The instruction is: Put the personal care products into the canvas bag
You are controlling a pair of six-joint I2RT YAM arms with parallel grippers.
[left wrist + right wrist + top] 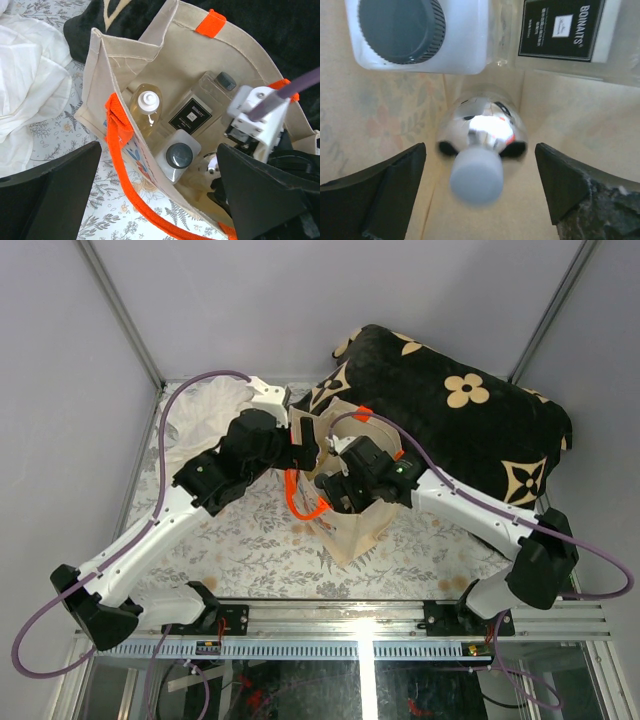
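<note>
The canvas bag (352, 528) stands open in the middle of the table, its beige wall (120, 55) near me in the left wrist view. Inside lie the amber bottle with a white cap (146, 107), the clear tall labelled bottle (197, 107) and the whitish bottle with a dark cap (177, 155). My right gripper (480, 152) reaches down into the bag and is open. The squat round bottle (482, 127) lies between its fingers with a gap on each side. My left gripper (159, 150) hangs open over the bag's left edge, holding nothing.
A black cushion with cream flowers (450, 410) lies behind and to the right of the bag. A crumpled white cloth (205, 415) sits at the back left. An orange handle (125, 165) hangs over the bag's side onto the floral tablecloth (250, 540).
</note>
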